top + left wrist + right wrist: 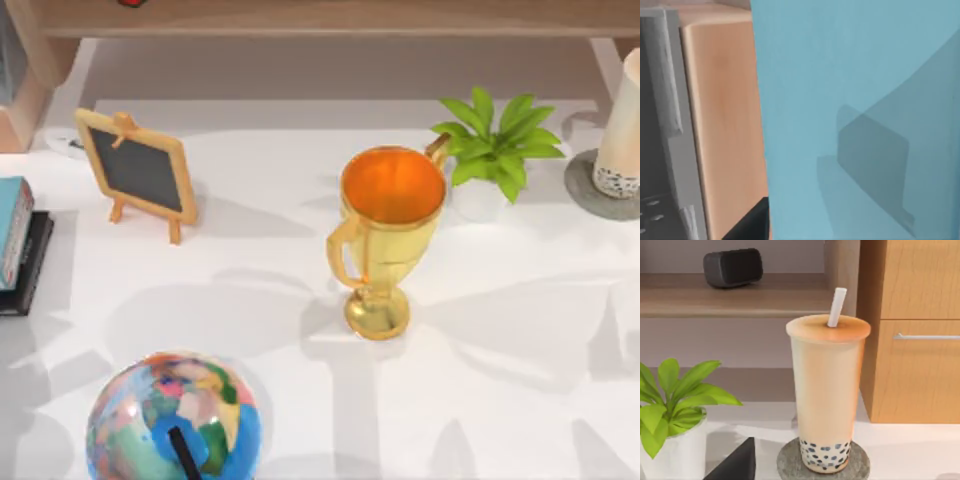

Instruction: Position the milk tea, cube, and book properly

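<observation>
Your milk tea (622, 125) stood upright at the table's (250, 300) far right edge, on a round grey coaster (590, 190). In your right wrist view the milk tea (827, 390) sat centred on that coaster (790, 462), white straw (836, 306) poking from the lid, dark pearls at its base. A potted plant (675, 415) stood just beside it, a wooden cabinet (912, 330) behind, and a dark speaker (733, 266) on a shelf. A dark wedge at that view's lower edge could be your right gripper; you could not tell how its fingers stood.

Your book (12, 228) lay at the table's left edge, stacked on a thin black book (30, 265). Your left wrist view looked close onto the teal book (855, 120), with a wooden panel (725, 130) beside it. Your left gripper's fingers could not be made out either.

Mid-table you had a gold trophy (385, 235), upright, near the plant (495, 150). A small chalkboard easel (137, 172) stood to the left, and a globe (172, 418) at the near edge.
</observation>
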